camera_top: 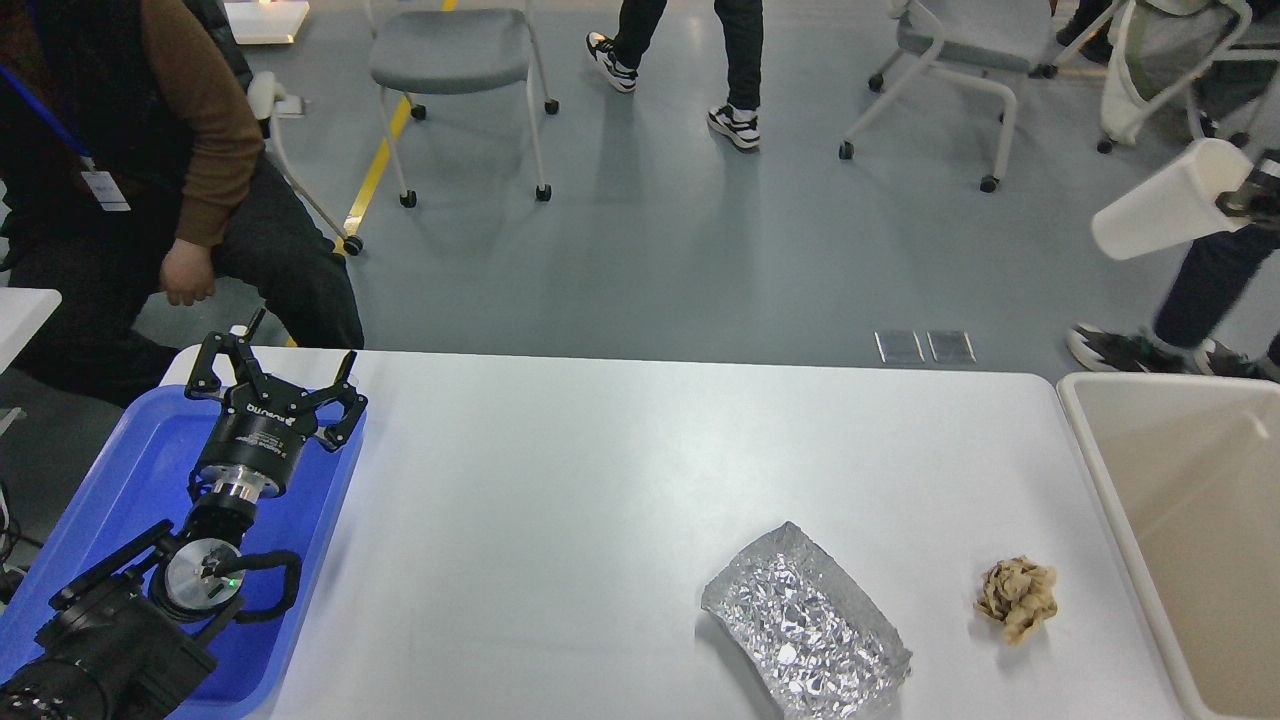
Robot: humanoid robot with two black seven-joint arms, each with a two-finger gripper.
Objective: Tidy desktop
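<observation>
Head view looked forward and down onto the desktop [560, 500], a large smooth white rectangular tabletop with rounded corners that filled the lower part of the scene, and every place below is given relative to it. At its left edge sat a blue plastic tray [130, 460], its bare floor showing around the robot's black left arm. That arm rose over the tray, and the left gripper [270, 368] hung above the tray's far end near the desktop's far-left corner, its two black fingers spread apart with nothing between them. Toward the desktop's near edge, right of centre, lay a crumpled silver foil sheet [808, 628], roughly rectangular and flattened on the white surface. Just to the right of the foil, apart from it, rested a small wad of crumpled beige paper [1016, 597]. Against the desktop's right edge stood a beige rectangular bin [1110, 500], its open interior pale. High beyond the desktop's far-right corner, at the right border of the scene, the right gripper [1248, 195] was seen only as a dark part, and it touched the rim end of a white plastic cup [1165, 205] that was tilted sideways in the air; whether its fingers were apart or clamped could not be told. Beyond the desktop's far edge spread a grey floor with wheeled grey chairs [455, 60], a seated person in a brown sleeve [190, 110] off the far-left corner, and another person's legs in black-and-white trainers [735, 125].
</observation>
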